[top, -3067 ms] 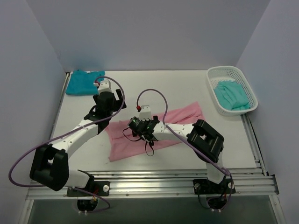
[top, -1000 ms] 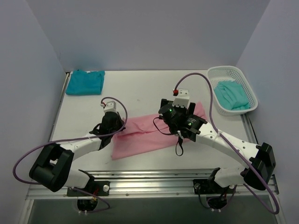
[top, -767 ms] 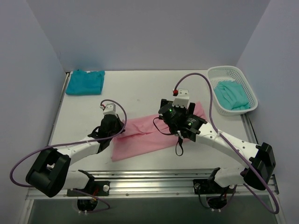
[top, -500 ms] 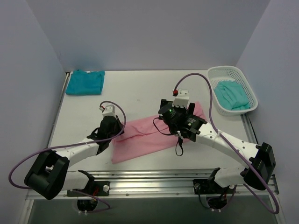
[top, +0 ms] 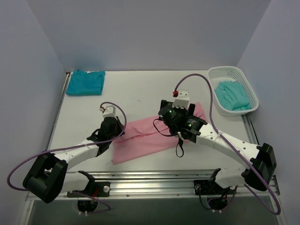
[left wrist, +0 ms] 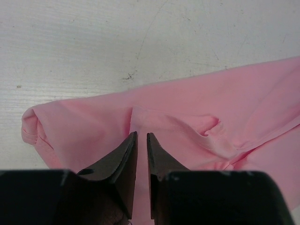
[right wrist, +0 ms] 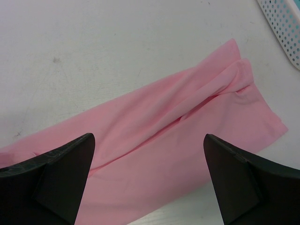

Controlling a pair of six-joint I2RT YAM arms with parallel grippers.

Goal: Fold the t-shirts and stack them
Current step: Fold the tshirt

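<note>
Robot test cell in a laboratory

A white table (top: pixel 140 89) is enclosed by plain lavender panels (top: pixel 140 33). A left arm (top: pixel 70 150) and a right arm (top: pixel 234 143), white and black, are bolted to aluminium rails (top: pixel 154 180) at its near edge, and purple cables (top: pixel 201 76) are looped from them.
</note>
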